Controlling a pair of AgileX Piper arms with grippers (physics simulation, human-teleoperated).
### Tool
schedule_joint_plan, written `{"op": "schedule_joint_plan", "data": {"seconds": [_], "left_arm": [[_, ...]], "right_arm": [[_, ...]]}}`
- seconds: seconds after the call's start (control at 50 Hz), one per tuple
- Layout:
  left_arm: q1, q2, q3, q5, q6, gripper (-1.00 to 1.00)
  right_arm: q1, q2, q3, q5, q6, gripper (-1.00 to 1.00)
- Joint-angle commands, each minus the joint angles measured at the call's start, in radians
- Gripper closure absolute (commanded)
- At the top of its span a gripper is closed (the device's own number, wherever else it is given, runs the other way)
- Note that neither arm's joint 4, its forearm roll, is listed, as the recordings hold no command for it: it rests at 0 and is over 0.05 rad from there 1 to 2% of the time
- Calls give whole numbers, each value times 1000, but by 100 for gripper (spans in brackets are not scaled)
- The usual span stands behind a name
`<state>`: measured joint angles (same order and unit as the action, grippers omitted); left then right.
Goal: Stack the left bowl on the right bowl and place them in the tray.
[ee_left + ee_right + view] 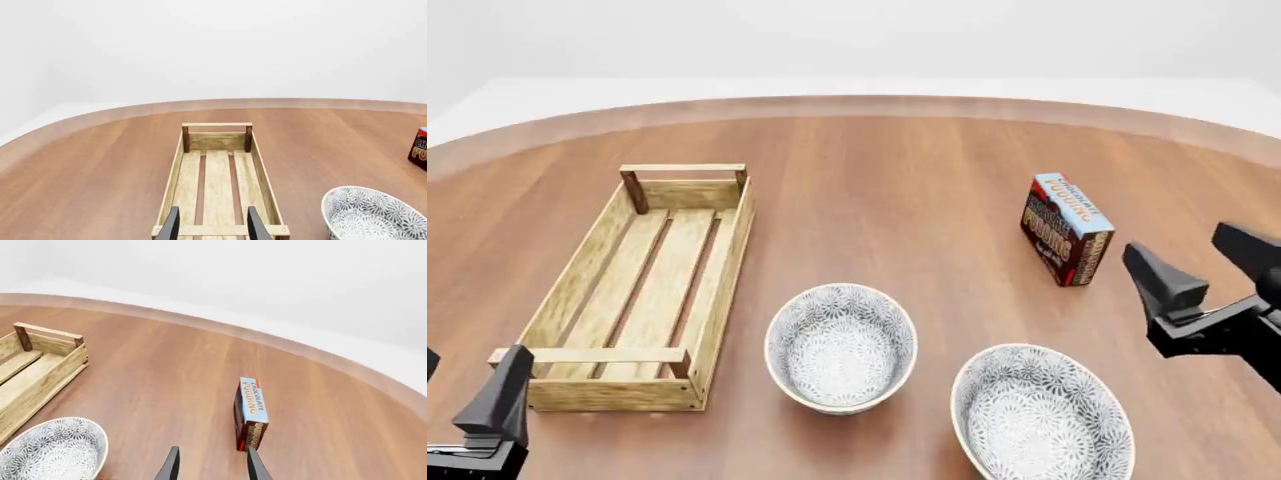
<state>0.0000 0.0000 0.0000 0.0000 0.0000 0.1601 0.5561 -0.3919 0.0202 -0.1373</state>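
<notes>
So nothing is stacked yet, and your first move turns on the left bowl (841, 346): it sits on the wooden surface (894, 190) just right of the tray's near end, ahead of and to the right of your left pincer (487, 405), which is the nearer arm to it. The right bowl (1041, 412) lies near it, a little closer to you and further right, with a small gap between the two rims. The tray (641, 290) runs its long axis away from you, on the left side, and it holds nothing.

Your left pincer hangs low at the near left corner, lined up with the tray's near end rail rather than with a bowl; its jaws stand apart with nothing between them. Your right pincer (1201, 275) hovers at the right edge, beyond the right bowl and near the chocolate pudding box (1066, 229), jaws likewise parted and empty. I judge you need to swing the left arm rightward over the left bowl's rim
</notes>
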Motion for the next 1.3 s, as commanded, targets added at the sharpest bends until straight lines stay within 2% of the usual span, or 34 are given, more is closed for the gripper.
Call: {"op": "schedule_joint_plan", "data": {"seconds": [0.02,0.1,0.2,0.4,0.46,0.48,0.5,0.54,0.8,1.3], "left_arm": [[0,0,0,0,0,-100],[0,0,0,0,0,-100],[0,0,0,0,0,-100],[0,0,0,0,0,-100],[0,0,0,0,0,-100],[0,0,0,0,0,-100],[0,0,0,0,0,-100],[0,0,0,0,0,-100],[0,0,0,0,0,-100],[0,0,0,0,0,-100]], "right_arm": [[118,364,-228,8,-51,-100],[153,460,-308,40,-48,-100],[193,583,-422,92,-81,-100],[274,802,-565,157,-85,-100],[291,868,-592,164,-101,-100],[302,882,-602,166,-90,-100],[290,907,-608,164,-110,-100],[288,916,-614,161,-110,-100],[371,1038,-682,191,-74,-100],[457,1193,-724,206,-65,-100]]}}
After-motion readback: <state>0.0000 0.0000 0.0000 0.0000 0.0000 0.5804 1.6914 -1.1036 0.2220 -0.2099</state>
